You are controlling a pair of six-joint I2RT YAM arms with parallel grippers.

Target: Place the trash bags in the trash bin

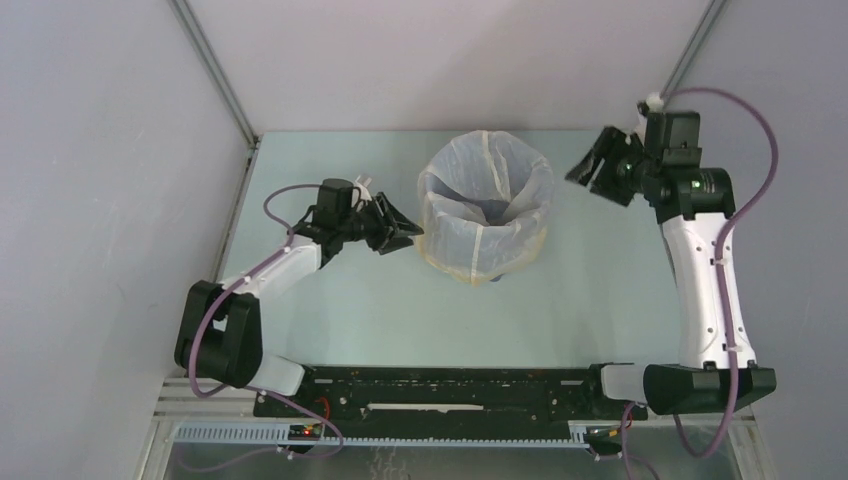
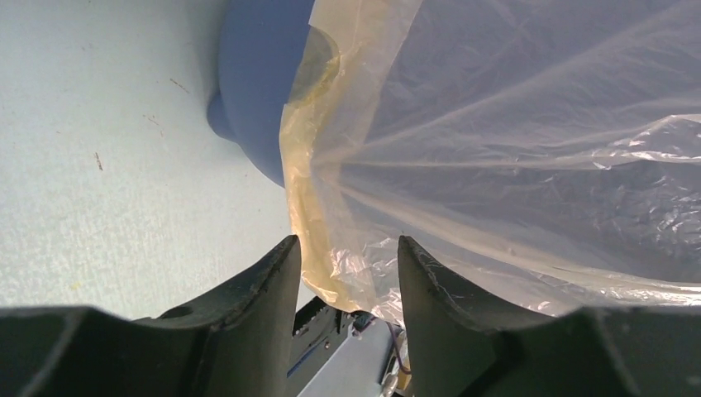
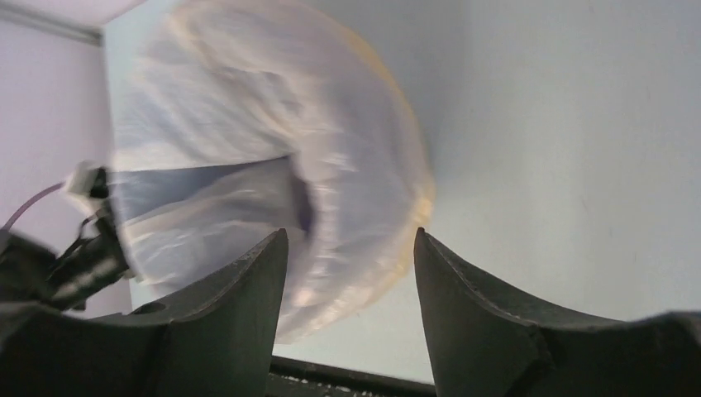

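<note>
Two grippers are seen near one bin. The bag (image 1: 485, 215) is draped over the blue bin (image 2: 256, 83), with its rim folded down outside. The left gripper (image 2: 347, 248) is held with fingers apart, and the bag's yellowish edge hangs just ahead between them, not clamped. The right gripper (image 3: 351, 240) is spread too, with nothing between its fingers. Bag and bin are seen well beyond them.

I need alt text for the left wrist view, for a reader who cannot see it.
A translucent bag drapes over a blue bin on a pale table. Its yellowish edge shows between the fingers of the open left end effector.
</note>
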